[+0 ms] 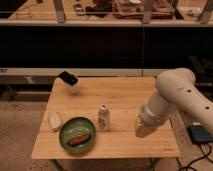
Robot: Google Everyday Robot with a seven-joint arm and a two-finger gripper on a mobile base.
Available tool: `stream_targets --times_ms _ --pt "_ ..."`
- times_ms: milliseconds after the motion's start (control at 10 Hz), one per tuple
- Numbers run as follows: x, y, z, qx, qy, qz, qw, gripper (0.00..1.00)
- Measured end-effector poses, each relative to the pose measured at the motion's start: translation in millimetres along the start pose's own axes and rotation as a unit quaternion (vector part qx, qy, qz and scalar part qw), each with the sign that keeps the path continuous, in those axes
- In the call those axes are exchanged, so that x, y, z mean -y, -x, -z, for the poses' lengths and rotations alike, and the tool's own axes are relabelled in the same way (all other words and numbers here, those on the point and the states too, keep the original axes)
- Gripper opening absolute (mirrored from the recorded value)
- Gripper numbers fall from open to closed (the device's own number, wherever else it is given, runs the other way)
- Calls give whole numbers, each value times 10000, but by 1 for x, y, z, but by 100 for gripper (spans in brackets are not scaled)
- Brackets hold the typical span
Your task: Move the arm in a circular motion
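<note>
The arm [177, 97] is large and cream-white, with thick rounded segments and small dark dots. It comes in from the right edge, bends at a big rounded joint and reaches down and left over the right front part of the wooden table [120, 97]. My gripper [142, 130] is at the low end of that last segment, well above the tabletop and right of a small white bottle [103, 118].
A green plate [65, 142] with a brown sausage-like item sits at the table's front left, with a small white object [55, 120] beside it. A black-and-white object [68, 80] stands at the back left. A blue box [201, 134] lies on the floor at right. A dark counter runs behind.
</note>
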Motion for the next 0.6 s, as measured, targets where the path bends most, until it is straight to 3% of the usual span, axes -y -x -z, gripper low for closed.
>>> stream_targets --times_ms 100,300,500,600 --pt "59 -2 -8 37 -276 705 9971 0" --pt "124 -21 -18 -54 -499 1431 9884 0" --pt "178 -58 -34 -111 -648 1838 9808 0" --pt "193 -80 -44 -138 -678 1823 9808 0"
